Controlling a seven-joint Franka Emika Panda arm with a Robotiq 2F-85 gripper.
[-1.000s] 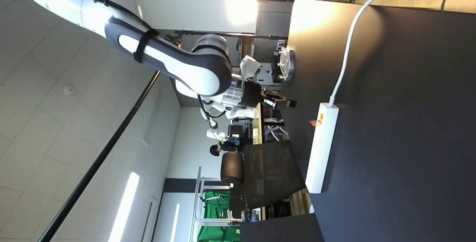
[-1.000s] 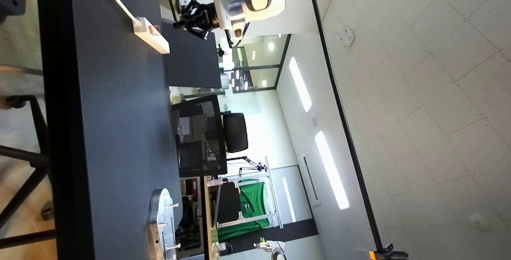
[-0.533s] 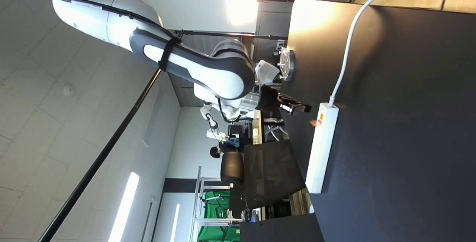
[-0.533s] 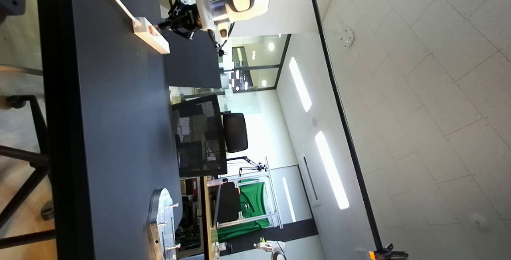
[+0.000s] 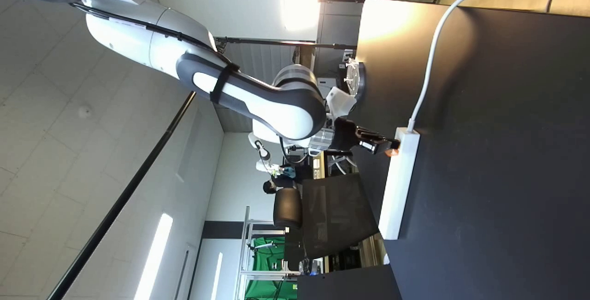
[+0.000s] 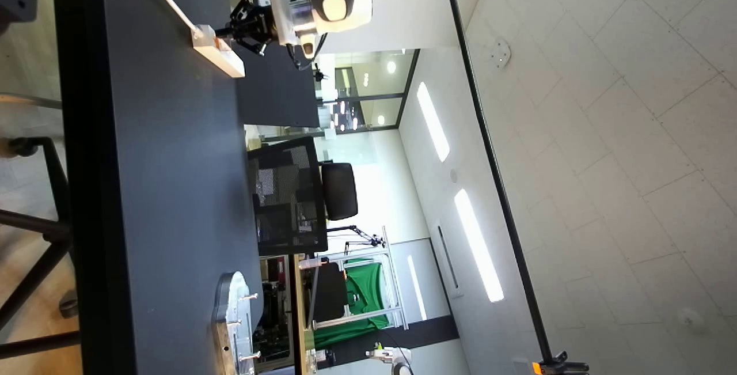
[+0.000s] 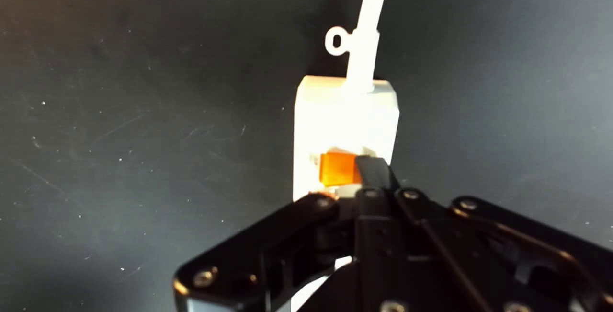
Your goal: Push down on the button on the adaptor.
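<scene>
The adaptor, a long white power strip, lies on the black table in both exterior views (image 5: 399,189) (image 6: 229,63). Its cable end fills the middle of the wrist view (image 7: 342,120). The orange button (image 7: 338,169) shows near that end in the wrist view. My gripper (image 7: 376,170) is shut and empty, with its fingertips together over the right edge of the button. In both exterior views the gripper tips (image 5: 395,144) (image 6: 221,33) are at the strip's switch end. I cannot tell whether the button is pressed in.
A white cable (image 5: 431,60) runs from the strip across the black table (image 5: 498,161). A clear round piece with pegs (image 6: 239,317) stands at another part of the table. An office chair (image 6: 288,196) is behind it.
The arm has moved down to the strip; the shut gripper's tips went from above the table to the button. The adaptor has not moved.
</scene>
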